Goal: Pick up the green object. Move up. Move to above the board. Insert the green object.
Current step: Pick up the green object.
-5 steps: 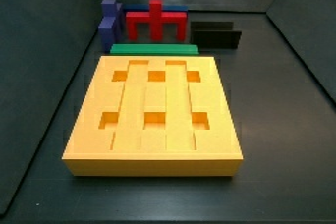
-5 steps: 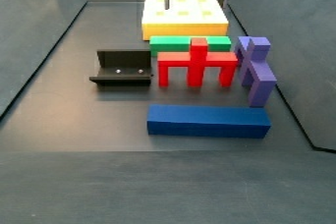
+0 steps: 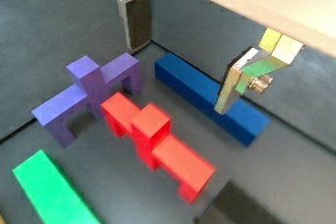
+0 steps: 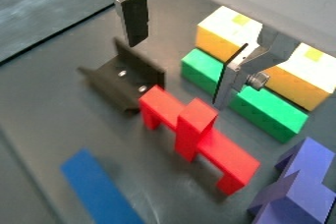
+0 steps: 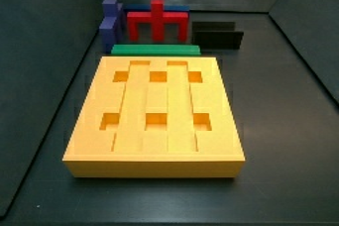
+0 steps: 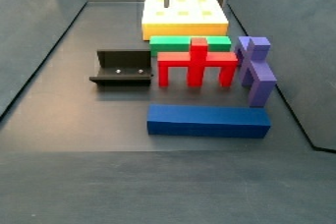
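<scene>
— What did the workspace look like?
— A dark grey floor enclosed by dark walls. The large yellow-orange slab with six square holes, the board, lay flat, and the long green plastic bar, the green object, sat touching its far edge in a side view.
— And the gripper?
— The gripper hung above the pieces, jaws spread wide with nothing between the fingers.
— What appeared in only some views?
— A side view showed the flat blue block, which another side view partly hid. The red cross-shaped piece, purple block and dark L-shaped fixture stood near the green object.
</scene>
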{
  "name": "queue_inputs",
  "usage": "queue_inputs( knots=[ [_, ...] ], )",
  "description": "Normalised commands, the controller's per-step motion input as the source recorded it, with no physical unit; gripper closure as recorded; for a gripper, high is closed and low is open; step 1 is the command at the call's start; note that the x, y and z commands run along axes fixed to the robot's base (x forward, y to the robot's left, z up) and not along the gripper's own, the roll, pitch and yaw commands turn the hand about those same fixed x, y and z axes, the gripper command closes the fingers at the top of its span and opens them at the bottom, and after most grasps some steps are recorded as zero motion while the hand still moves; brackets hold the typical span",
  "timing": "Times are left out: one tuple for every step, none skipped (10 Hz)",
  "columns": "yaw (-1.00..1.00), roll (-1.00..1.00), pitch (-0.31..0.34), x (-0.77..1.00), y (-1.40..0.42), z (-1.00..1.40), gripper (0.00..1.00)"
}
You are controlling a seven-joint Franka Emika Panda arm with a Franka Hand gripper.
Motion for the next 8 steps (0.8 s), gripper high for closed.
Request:
queue_inputs(
  knots=[
    [-0.58,-0.22,-0.109,0.0,-0.4,0.0,0.0],
    [-0.59,-0.22,-0.131,0.0,-0.39,0.0,0.0],
    [-0.62,-0.23,-0.179,0.0,-0.34,-0.01,0.0],
    [-0.63,-0.2,-0.201,0.0,-0.36,-0.07,0.0],
    [-0.65,-0.16,-0.21,0.0,-0.38,-0.11,0.0],
    [-0.7,-0.06,-0.18,0.0,-0.45,-0.16,0.0],
    [-0.72,0.0,-0.133,0.0,-0.51,-0.21,0.0],
    [-0.73,0.0,-0.101,0.0,-0.51,-0.19,0.0]
  ],
)
